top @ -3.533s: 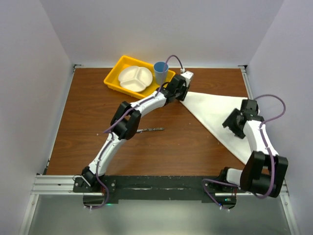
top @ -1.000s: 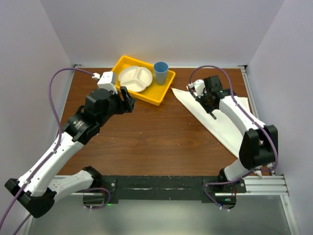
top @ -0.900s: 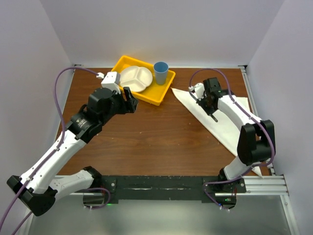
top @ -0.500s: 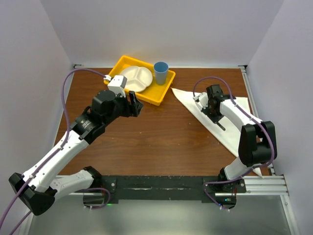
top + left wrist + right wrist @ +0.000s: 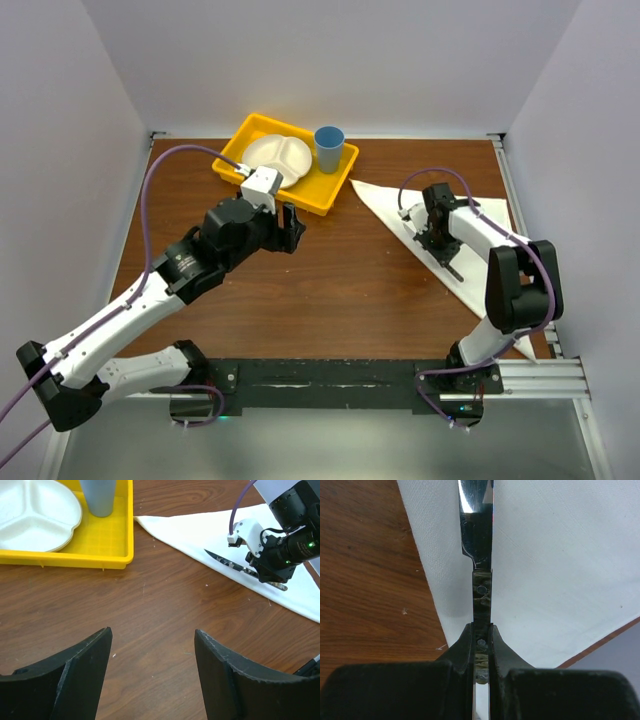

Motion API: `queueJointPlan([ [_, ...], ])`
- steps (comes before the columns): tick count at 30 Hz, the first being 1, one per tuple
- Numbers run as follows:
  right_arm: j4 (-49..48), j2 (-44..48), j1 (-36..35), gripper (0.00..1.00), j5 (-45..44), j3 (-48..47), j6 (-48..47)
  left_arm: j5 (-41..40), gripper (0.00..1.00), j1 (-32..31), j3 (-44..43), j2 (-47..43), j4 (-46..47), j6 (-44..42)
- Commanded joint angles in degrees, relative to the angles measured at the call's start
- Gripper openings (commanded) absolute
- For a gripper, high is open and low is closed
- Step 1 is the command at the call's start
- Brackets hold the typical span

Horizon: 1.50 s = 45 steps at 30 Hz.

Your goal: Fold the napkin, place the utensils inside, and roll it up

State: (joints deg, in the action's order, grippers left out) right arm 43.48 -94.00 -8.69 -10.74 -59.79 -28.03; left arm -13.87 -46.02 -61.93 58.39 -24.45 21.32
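Count from the top view: 1 napkin [image 5: 385, 200], 1 knife [image 5: 453, 268], 1 yellow tray [image 5: 330, 200], 1 white divided plate [image 5: 275, 158] and 1 blue cup [image 5: 329, 148], with the plate and cup both in the tray. You had the napkin lying as a long triangle on the right side of the table [image 5: 330, 290], 1 corner near the tray and its near tip at the table's front right edge. The right gripper [image 5: 437, 243] sat over the napkin's long left edge with the knife's axis running diagonally along that edge. The left gripper [image 5: 293, 228] hung just in front of the tray, with bare wood between the 2 arms.

In the left wrist view, your left gripper [image 5: 152, 675] had its 2 fingers [image 5: 85, 670] wide apart and holding nothing over bare table. Beyond it, the knife [image 5: 222, 560] pointed its tip toward the tray [image 5: 100, 555], over the napkin [image 5: 190, 530]. The right gripper [image 5: 267, 572] held it partway along.

In the right wrist view, your right gripper [image 5: 481, 630] was clamped on the dark handle of the knife [image 5: 479, 555], blade pointing straight away from the fingers. The blade sat over the napkin [image 5: 555, 570], close beside its left edge, with wood [image 5: 365, 580] to the left. You could not tell whether the blade touched the cloth.
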Motion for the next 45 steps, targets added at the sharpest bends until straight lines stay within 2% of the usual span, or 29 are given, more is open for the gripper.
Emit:
queueJointPlan([
  [1,-1.2,-1.9,0.4,0.00,1.2,-0.7,0.9,-1.7,0.72,-0.8,1.4,-1.1,2.6,-1.8],
  [12,-2.9,-5.9,0.3,0.00,-3.0,-1.1,-0.9,-4.1,0.73,-1.4,1.6,-1.3,1.9,-3.3],
  [34,-0.6,-6.0,0.3,0.00,-5.6,-3.6,-2.1,-4.7,0.73,-1.6,2.4,-1.4,2.1,-3.4],
  [40,-0.6,-7.1,-0.9,0.00,-4.7,-3.1,-3.3,-4.7,0.73,-1.6,2.5,-1.4,2.1,-3.4],
  [45,0.6,-9.6,-2.6,0.00,-8.4,-3.5,-3.7,-4.6,0.73,-1.6,2.7,-1.3,2.1,-3.4],
])
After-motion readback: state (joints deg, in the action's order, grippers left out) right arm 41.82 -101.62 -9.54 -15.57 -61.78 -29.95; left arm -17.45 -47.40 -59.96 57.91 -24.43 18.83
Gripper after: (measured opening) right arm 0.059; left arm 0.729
